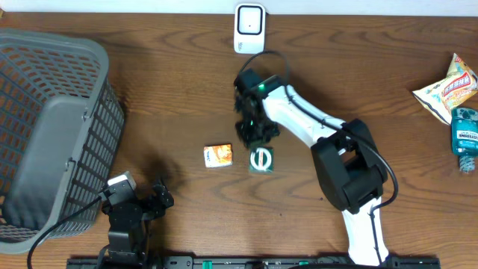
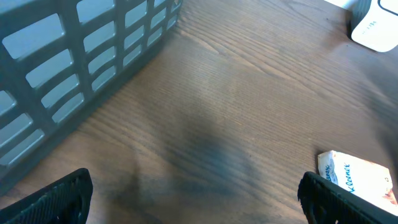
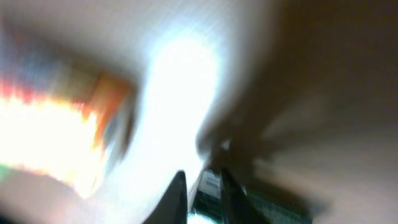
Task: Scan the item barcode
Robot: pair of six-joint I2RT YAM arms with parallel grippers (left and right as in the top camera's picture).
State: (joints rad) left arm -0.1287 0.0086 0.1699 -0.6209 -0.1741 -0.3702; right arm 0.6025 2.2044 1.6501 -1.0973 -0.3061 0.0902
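Observation:
A flat green packet (image 1: 261, 160) with a white round mark lies on the wooden table, just right of a small orange-and-white tissue pack (image 1: 218, 155). My right gripper (image 1: 256, 138) reaches down onto the packet's far edge. The right wrist view is badly blurred, but its dark fingers (image 3: 180, 194) stand close together with nothing between them. The white barcode scanner (image 1: 249, 28) stands at the table's back edge and shows in the left wrist view's top corner (image 2: 376, 28). My left gripper (image 1: 142, 203) rests at the front left, wide open (image 2: 199, 199) and holding nothing.
A large grey basket (image 1: 104, 127) fills the left side and its wall (image 2: 74, 62) runs close to the left gripper. The tissue pack (image 2: 354, 177) lies beside the left gripper's right finger. A snack bag (image 1: 448, 90) and a blue bottle (image 1: 464, 134) lie at the far right.

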